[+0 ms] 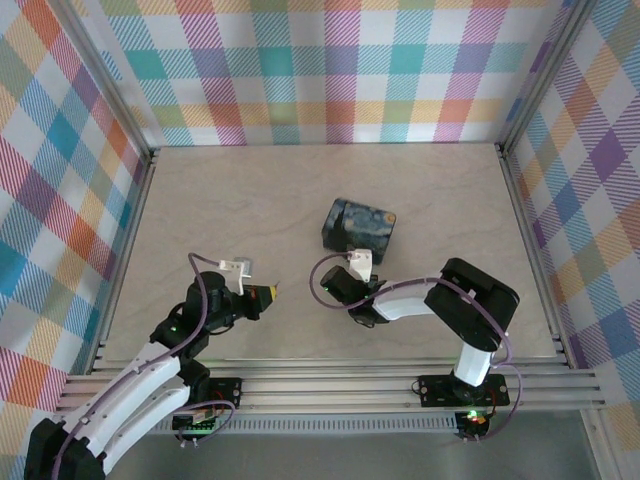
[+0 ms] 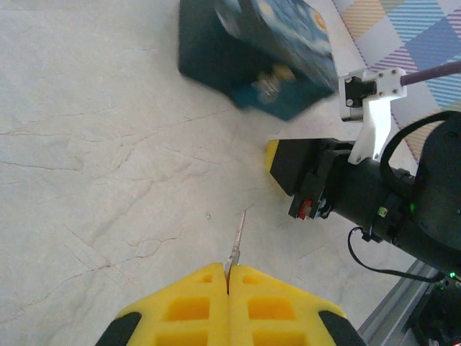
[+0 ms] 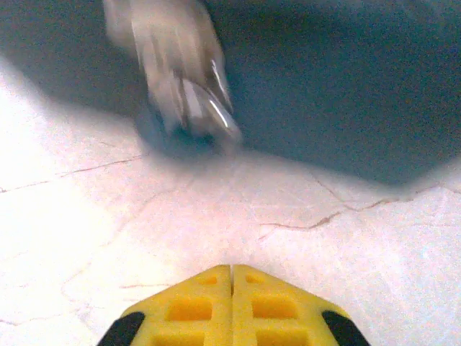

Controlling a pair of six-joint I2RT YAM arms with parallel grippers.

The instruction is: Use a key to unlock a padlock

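No lettering or number is legible. The dark blue box (image 2: 238,65) bears a small patch on its side, too blurred to read.

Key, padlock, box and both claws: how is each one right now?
left gripper: shut on the key.
key: blade sticking out past the fingers, not in the padlock.
right gripper: shut, holding nothing.
padlock: hanging on the front of the box, too blurred to tell if locked.
box: resting on the table, nothing gripping it.
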